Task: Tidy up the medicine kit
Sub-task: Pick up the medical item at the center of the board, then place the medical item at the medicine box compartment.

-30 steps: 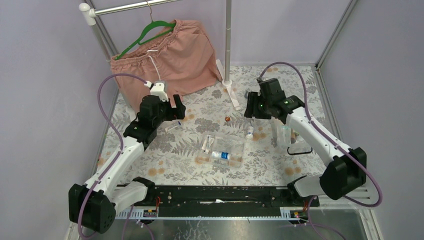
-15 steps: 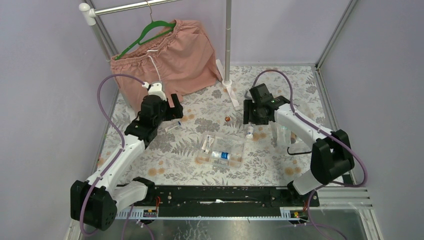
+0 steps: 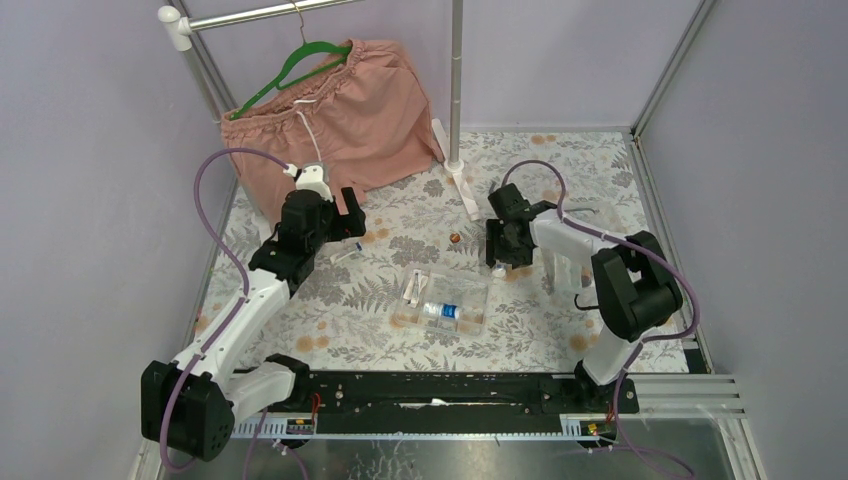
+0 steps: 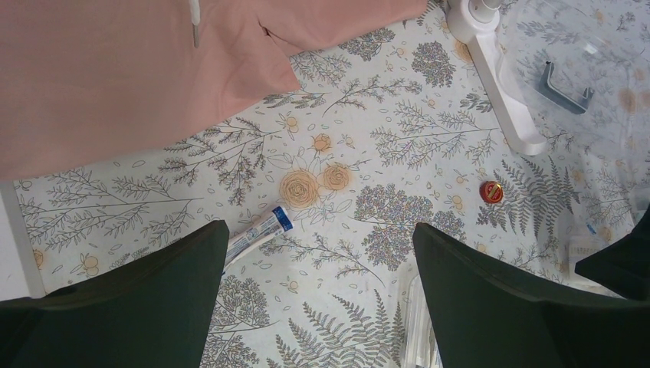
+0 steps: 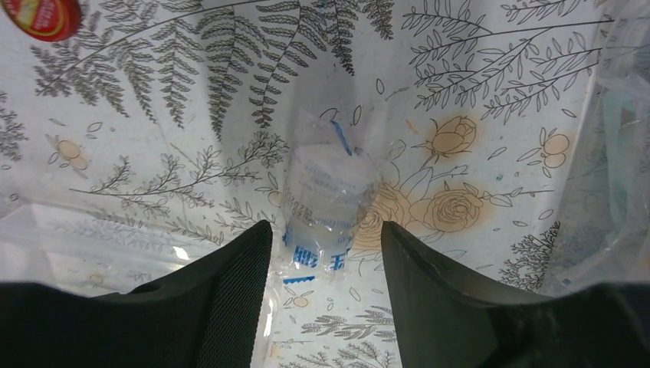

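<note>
Plain lavender walls (image 3: 90, 150) are seen on three sides. The table (image 3: 400, 215) is covered by a white cloth printed with grey ferns and orange flowers. A metal garment rack (image 3: 270, 12) is set at the far left. Pink shorts (image 3: 350, 110) are hung from it on a green hanger (image 3: 300, 62). Light is even.

The table (image 3: 400, 225) wears a floral cloth. Directly on it lie a clear plastic box (image 3: 445, 300) near the middle, a small tube (image 4: 259, 234), a red round tin (image 4: 490, 192), a clear wrapped bottle (image 5: 326, 207) — plus the rack's white foot (image 4: 498, 84) and a clear lid (image 4: 605, 92).
</note>
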Controlling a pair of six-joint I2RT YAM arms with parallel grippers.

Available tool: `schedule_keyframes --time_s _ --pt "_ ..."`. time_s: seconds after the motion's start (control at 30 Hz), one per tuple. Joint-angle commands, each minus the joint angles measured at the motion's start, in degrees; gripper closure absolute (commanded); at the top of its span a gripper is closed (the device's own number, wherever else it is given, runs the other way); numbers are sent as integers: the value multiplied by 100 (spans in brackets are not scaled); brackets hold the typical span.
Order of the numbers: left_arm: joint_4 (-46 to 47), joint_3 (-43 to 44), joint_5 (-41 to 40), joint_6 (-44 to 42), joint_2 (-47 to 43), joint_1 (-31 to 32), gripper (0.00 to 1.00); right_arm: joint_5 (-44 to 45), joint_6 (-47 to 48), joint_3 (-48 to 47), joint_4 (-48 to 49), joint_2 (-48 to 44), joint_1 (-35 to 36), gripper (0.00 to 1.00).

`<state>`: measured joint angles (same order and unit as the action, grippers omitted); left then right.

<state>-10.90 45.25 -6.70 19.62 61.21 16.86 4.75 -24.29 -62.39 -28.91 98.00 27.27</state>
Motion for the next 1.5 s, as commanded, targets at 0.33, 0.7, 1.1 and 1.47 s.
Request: schedule_keyframes --time_s 0.33,0.7,1.1,1.47 --pt "74 -51 -42 25 3 -34 1 509 419 49 258 110 173 65" --pt "79 -52 -51 7 5 -34 1 -306 2401 -38 992 -954 1256 77" --pt "61 -78 -146 -20 -98 -35 1 -1482 4553 -22 690 -659 1983 78" --pt "61 -78 -161 -37 -119 -34 1 -1302 5518 69 728 -414 2137 74"
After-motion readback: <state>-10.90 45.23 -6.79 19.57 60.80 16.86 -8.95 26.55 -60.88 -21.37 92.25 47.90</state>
